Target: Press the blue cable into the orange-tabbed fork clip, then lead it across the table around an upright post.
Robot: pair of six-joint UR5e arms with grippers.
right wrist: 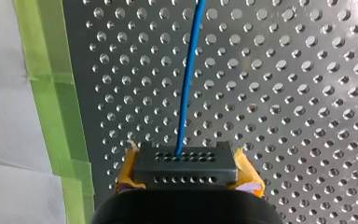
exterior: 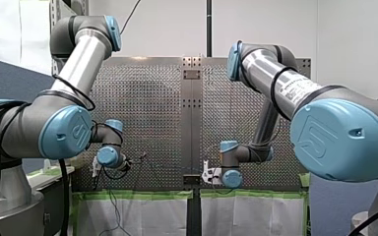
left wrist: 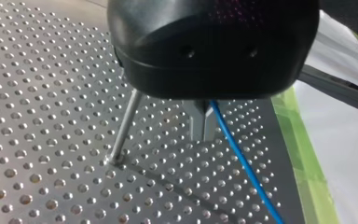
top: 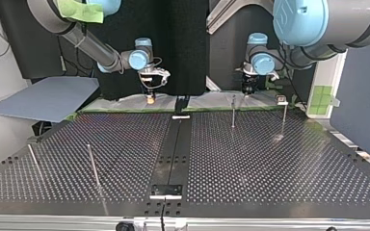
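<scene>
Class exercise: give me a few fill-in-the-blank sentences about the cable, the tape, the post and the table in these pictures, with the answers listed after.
1. The cable is coloured ____.
2. The tape along the table edge is ____.
3. The post beside my left gripper is made of ____.
4. The table is covered in small round ____.
Answers: blue; green; metal; holes.

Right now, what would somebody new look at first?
Probably the two big arms with blue caps: my left arm and my right arm fill the sides of the front view. Next comes the bright blue cable in the left wrist view. It slants away over the holed table from my left gripper, close beside a thin post.
</scene>
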